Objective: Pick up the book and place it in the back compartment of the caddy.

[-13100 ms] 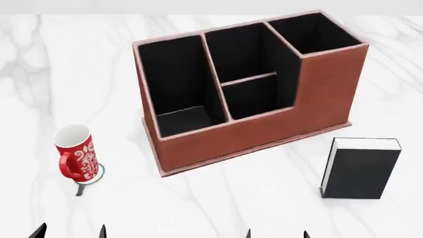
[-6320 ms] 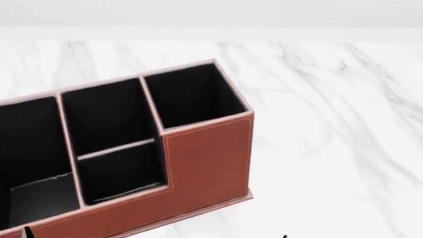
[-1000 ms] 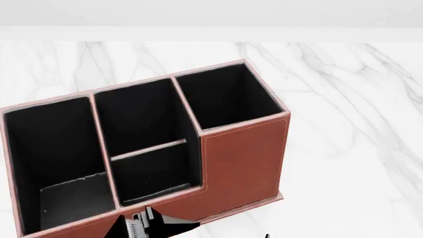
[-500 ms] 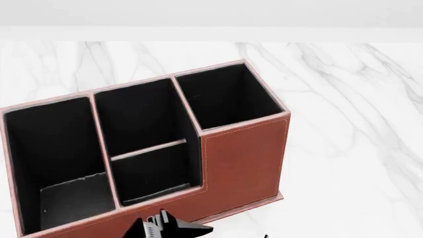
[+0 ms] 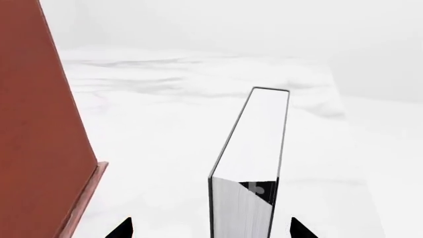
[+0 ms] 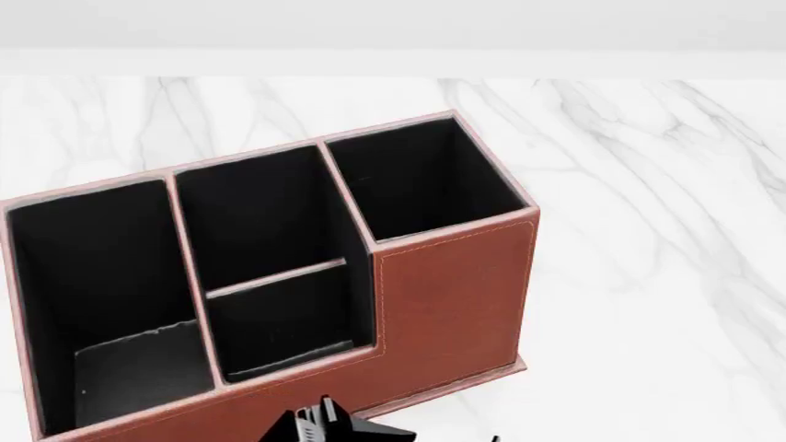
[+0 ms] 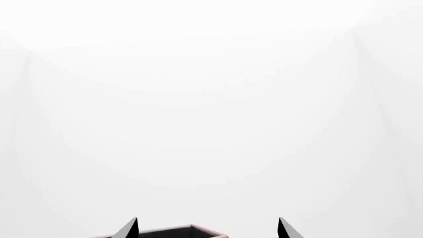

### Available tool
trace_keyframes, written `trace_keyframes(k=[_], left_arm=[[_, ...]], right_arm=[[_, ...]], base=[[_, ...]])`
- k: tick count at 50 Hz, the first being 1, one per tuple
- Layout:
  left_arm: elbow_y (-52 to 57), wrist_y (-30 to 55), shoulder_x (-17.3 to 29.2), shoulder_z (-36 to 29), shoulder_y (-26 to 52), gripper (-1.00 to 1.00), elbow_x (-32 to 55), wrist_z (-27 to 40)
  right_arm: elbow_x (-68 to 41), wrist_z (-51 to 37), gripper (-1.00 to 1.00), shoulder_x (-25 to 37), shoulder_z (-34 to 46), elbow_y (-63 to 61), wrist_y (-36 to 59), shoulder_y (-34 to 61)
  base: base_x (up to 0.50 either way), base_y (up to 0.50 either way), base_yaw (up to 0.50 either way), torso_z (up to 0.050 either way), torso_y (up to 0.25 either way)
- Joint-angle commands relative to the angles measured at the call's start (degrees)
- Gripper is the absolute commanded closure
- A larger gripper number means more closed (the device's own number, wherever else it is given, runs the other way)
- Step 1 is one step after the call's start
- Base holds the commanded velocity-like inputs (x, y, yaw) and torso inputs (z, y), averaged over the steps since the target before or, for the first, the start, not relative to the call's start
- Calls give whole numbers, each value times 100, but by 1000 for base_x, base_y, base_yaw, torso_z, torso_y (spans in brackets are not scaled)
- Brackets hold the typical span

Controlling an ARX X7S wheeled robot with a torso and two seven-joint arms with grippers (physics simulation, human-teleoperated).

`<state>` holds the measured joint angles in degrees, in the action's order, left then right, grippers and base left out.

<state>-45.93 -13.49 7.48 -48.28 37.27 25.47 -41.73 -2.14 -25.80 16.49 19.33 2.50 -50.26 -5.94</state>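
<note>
**Left gripper lining up on the book**

The book [image 5: 254, 158] is standing upright on the marble surface [image 5: 165, 114], beside the caddy [image 5: 39, 124]. The left gripper [image 5: 210, 229] is straddling it with fingertips spread wide, not yet pinching. The right gripper [image 7: 206, 228] is hanging spread and idle. Judging from this, the grasp is underway; next, closing on the covers.

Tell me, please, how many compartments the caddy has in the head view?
4. On the caddy: a long cell at left, a middle rear cell, a low front cell, and a tall cell at right.
</note>
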Motion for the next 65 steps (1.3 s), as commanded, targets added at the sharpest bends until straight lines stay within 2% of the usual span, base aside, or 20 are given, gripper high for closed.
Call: trace_keyframes(k=[1,24,36,37,42,48,59,65], left_arm=[[-70,40,-94,-84,65,-100,-63,33],[-710,-177,-455,-267,199,-100,-190,-30],[-1335,-402,-649,-372,286,-100,-106,-359],[-1305,-397,-638,-380,276,100,-104,-321],[-1671,-546,-734,-461,338,100,41,-467],[-1894,-754,-738,-896,433,100,490,-412],[-2010,-918,-721,-1091,481,100,674,-309],[-1256,-616,-343,-1143,400,100,689,25]], right_arm=[[-18,-20,-100,20,6,2,-20,1],[-15,-61,-100,47,24,-20,-9,0],[-16,-86,-100,60,30,-45,-7,-11],[-20,-85,-100,60,34,-38,-11,-8],[-23,-88,-100,66,39,-33,-23,-6],[-15,-94,-100,67,50,-21,-10,8],[-36,-111,-100,81,55,-16,-20,14],[-30,-125,-100,85,58,-30,-13,10]], base=[[0,0,0,0,0],[0,0,0,0,0],[0,0,0,0,0],[0,0,0,0,0],[0,0,0,0,0],[0,0,0,0,0],[0,0,0,0,0],[0,0,0,0,0]])
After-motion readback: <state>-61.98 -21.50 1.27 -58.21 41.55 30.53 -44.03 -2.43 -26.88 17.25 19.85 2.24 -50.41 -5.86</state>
